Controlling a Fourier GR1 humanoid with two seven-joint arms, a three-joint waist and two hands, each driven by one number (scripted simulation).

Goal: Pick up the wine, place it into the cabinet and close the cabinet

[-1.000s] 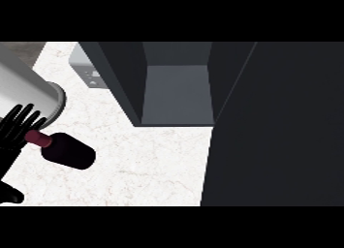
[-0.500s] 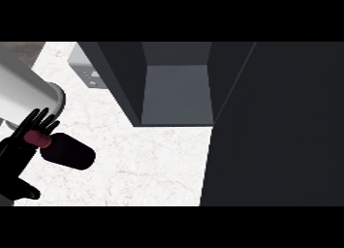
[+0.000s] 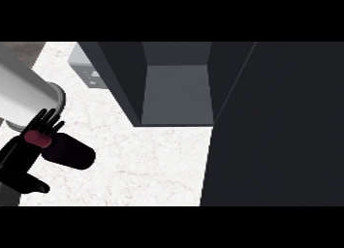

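The wine bottle (image 3: 70, 151) stands upright on the white marble counter (image 3: 146, 164) at the left, dark-bodied, with its red cap (image 3: 39, 138) pointing up. My left hand (image 3: 15, 162) sits at the bottle's neck. Its fingers (image 3: 45, 121) run straight past the cap and its thumb (image 3: 33, 185) sticks out below, apart from the bottle. The hand is open. The cabinet (image 3: 178, 92) stands open at the top centre, showing a bare grey inside. My right hand shows nowhere.
A broad grey cylinder (image 3: 17, 89) slants across the upper left, just above my left hand. The cabinet's dark side and door (image 3: 282, 126) fill the right half. A small grey fitting (image 3: 88, 72) sits by the cabinet's left wall.
My left hand has moved to the right toward the bottle's neck, and its fingers have straightened. The bottle has barely shifted.
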